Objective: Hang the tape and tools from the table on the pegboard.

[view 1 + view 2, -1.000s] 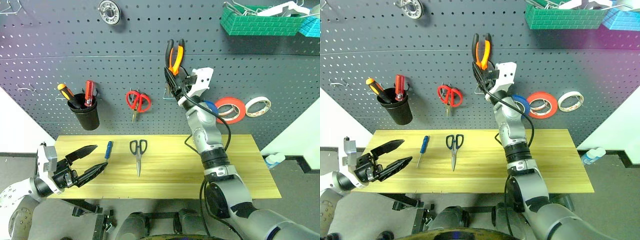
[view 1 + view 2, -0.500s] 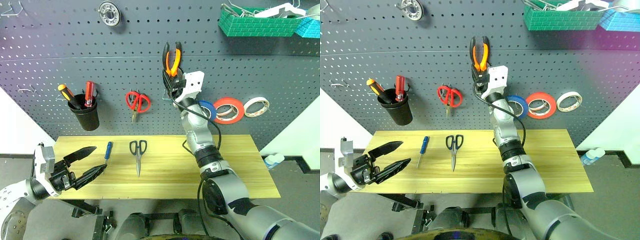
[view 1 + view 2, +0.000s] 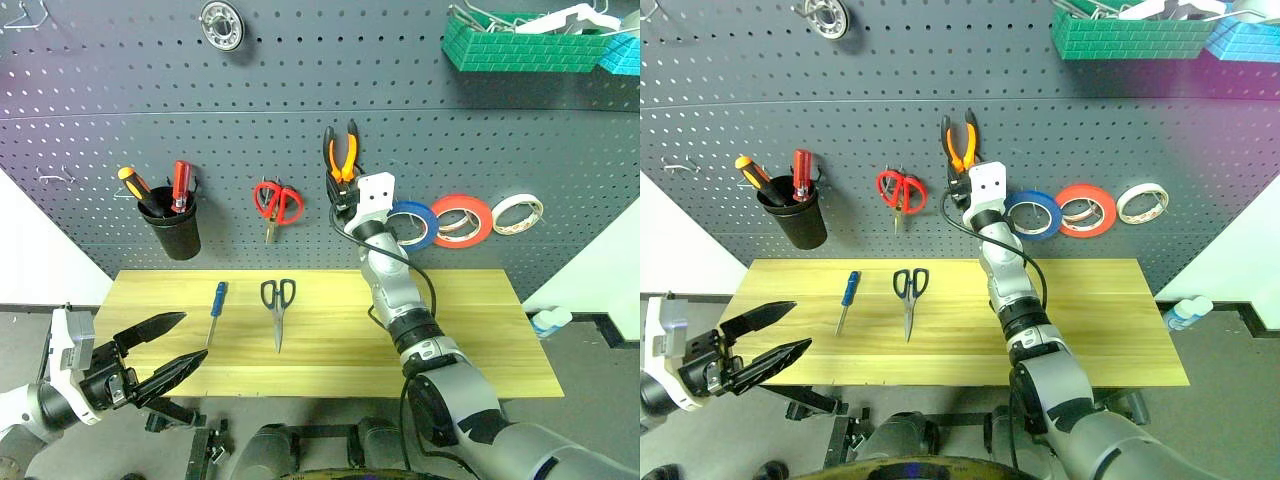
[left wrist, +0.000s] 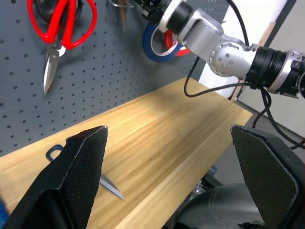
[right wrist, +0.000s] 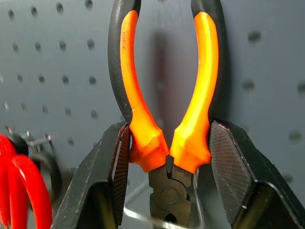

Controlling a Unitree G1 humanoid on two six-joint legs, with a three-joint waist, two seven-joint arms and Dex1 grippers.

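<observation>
One pliers (image 3: 342, 152), two scissors (image 3: 277, 303), three screwdrivers (image 3: 215, 300), three tapes (image 3: 410, 223).

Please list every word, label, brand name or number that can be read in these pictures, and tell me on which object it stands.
None: no readable text appears on any object.
Pliers: no marking on the handles.
Blue tape, pegboard, table: plain.
Black-handled scissors and blue-handled screwdriver: too small to tell.
</observation>
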